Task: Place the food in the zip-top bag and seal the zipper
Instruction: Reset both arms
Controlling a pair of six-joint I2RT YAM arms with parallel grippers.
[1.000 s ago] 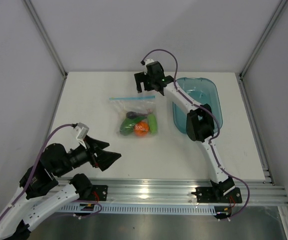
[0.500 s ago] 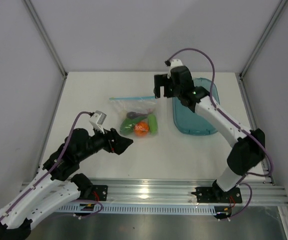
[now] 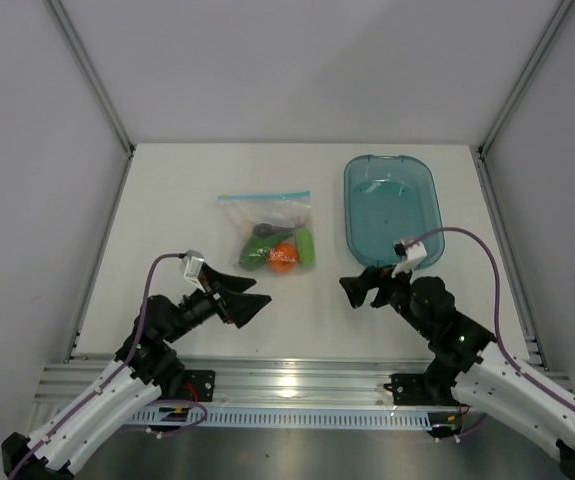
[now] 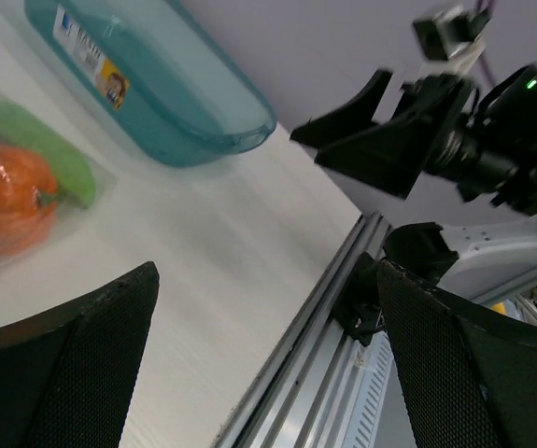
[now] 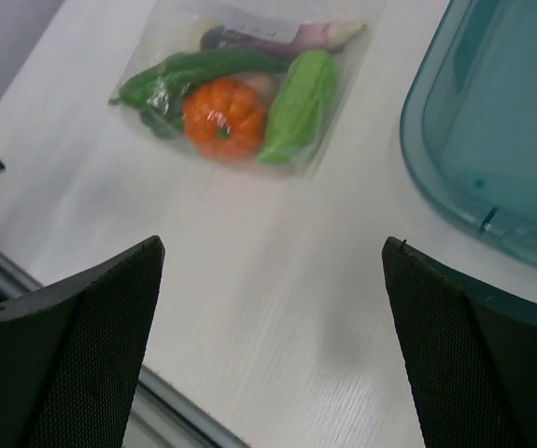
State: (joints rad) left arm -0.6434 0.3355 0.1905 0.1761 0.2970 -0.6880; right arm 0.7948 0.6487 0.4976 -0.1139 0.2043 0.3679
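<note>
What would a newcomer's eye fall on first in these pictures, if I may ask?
The clear, crinkly zip-top bag lying mid-table draws the eye, packed with bright orange, green and purple toy vegetables. To its right sits an empty translucent blue oval tray. Near the front edge, the left gripper and right gripper hang open, facing each other, holding nothing.

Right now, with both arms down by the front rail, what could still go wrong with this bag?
The zipper looks flat, but no view shows it pressed shut along its whole length; lifting the bag could spill the food. The bag lies loose on the table, so pressing the strip might slide it toward the tray.
</note>
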